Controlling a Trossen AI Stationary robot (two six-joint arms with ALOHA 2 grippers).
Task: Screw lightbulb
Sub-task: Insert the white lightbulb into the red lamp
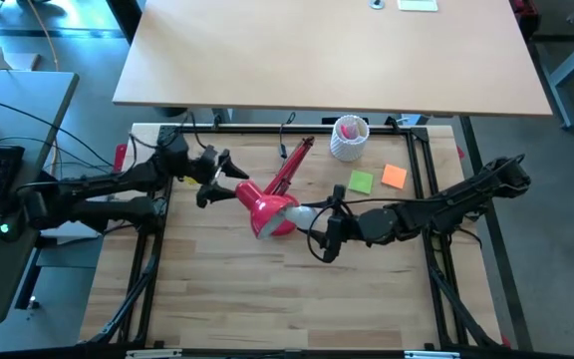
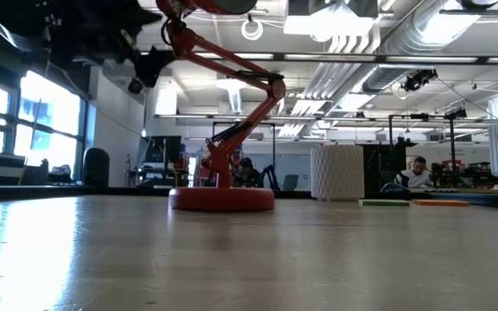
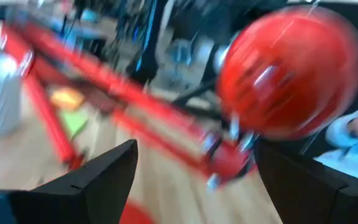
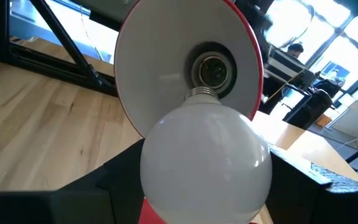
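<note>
Dark-coloured, the left arm reaches in from the table's left edge; its left gripper (image 1: 210,178) sits just beside the rear of the red lamp's shade (image 1: 270,213). In the left wrist view the two dark fingers (image 3: 104,177) stand apart with nothing between them, and the blurred red dome of the shade (image 3: 291,71) lies ahead of them with the lamp's jointed arm.

Red lamp (image 1: 277,189), centre of the pale wooden table (image 1: 237,299): its jointed arm (image 1: 292,168) runs from the far side down to the shade, whose open mouth faces the right arm. In the low view the round lamp base (image 2: 221,199) rests flat on the table, and the arm (image 2: 232,86) climbs from it out of the top of the picture.

Lightbulb (image 1: 305,215), just right of the shade's mouth: the right gripper (image 1: 329,227) grips it by its white globe. The right wrist view shows the lightbulb (image 4: 205,162) between the dark fingers (image 4: 114,180), its silvery screw base (image 4: 202,93) pointing toward the socket (image 4: 214,70) in the white inside of the shade (image 4: 160,68). The base lies just before the socket and is not threaded in.

Far right of the lamp: a white perforated cup (image 1: 349,138) stands at the table's far edge; a green note (image 1: 361,182) and an orange note (image 1: 394,177) lie flat near it.
</note>
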